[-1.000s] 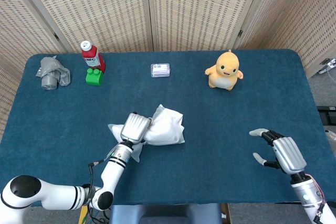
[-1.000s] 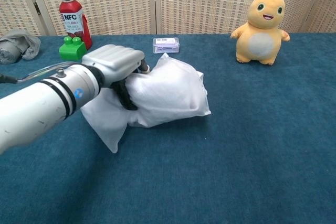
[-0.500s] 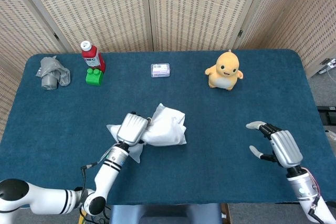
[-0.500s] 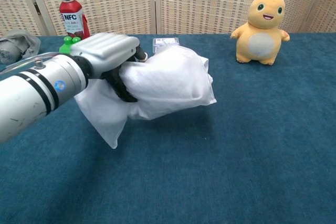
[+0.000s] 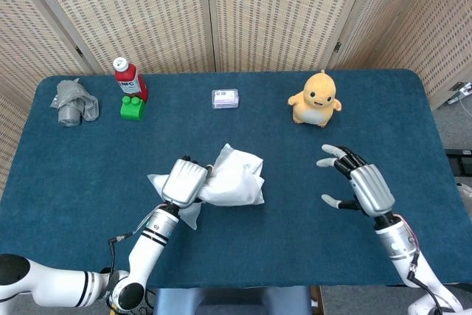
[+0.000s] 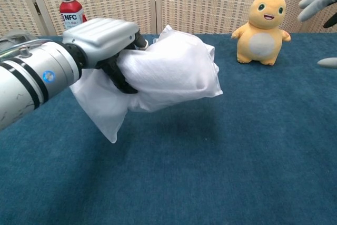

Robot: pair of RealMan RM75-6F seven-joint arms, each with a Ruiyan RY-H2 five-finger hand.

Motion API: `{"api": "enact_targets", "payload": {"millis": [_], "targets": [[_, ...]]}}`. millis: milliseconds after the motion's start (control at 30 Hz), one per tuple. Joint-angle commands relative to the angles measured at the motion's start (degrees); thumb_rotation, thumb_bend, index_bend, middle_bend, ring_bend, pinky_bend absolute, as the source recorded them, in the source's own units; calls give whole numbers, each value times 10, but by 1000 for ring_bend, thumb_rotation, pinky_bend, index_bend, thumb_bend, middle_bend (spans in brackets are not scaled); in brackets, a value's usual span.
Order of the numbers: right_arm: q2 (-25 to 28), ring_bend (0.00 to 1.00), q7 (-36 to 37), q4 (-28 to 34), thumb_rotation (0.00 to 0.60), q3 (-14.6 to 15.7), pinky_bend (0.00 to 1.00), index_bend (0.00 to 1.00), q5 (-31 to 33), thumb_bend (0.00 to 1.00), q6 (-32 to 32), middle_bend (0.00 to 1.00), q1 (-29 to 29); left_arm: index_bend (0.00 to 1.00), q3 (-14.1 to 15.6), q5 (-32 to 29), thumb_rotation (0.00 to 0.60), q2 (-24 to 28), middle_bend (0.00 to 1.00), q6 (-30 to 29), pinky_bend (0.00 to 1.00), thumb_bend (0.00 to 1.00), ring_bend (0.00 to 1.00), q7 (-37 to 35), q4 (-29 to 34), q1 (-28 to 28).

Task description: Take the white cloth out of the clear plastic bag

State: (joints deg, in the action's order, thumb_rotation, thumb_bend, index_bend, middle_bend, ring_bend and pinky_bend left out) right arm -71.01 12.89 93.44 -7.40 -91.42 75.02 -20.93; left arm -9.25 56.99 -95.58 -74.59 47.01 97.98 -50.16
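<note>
White cloth [image 6: 174,72] sits bundled inside the clear plastic bag [image 6: 102,106], so the main job is not yet done: nothing of the cloth looks pulled free of the plastic, though the film is too clear to trace its mouth with any certainty. Your left hand [image 5: 184,181] grips the bundle around its middle, fingers curled into the fabric, and in the chest view the whole package hangs above the blue table [image 5: 310,241] at centre frame, with a loose tail of bag drooping toward lower left. In the head view it shows just left of centre.

Your right hand [image 5: 361,184] hovers at centre right of the head view, fingers spread and holding nothing, well apart from the bundle; only its fingertips [image 6: 316,1] show at the upper right edge of the chest view.

By my reading, you have the lift and hold, and what is left is everything that counts: bring the free hand across, find the bag's opening, pinch either cloth or plastic, and draw the two apart. I cannot tell which end is open.
</note>
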Motion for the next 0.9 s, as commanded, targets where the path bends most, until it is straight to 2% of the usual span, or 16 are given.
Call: {"api": "enact_targets", "payload": {"millis": [33, 533, 900], "targets": [[-10, 100, -17, 14, 600, -13, 256, 339, 13, 73, -24, 145, -22, 618, -4, 4, 600, 1, 795, 1, 462, 268, 634, 1, 4, 1], [-27, 78, -79, 65, 600, -46, 231, 339, 73, 52, -97, 125, -86, 618, -14, 25, 600, 3, 795, 3, 462, 268, 634, 2, 28, 8], [-42, 78, -108, 68, 600, -58, 231, 342, 117, 50, -133, 125, -120, 618, -12, 44, 600, 3, 795, 1, 462, 268, 634, -4, 40, 18]]}}
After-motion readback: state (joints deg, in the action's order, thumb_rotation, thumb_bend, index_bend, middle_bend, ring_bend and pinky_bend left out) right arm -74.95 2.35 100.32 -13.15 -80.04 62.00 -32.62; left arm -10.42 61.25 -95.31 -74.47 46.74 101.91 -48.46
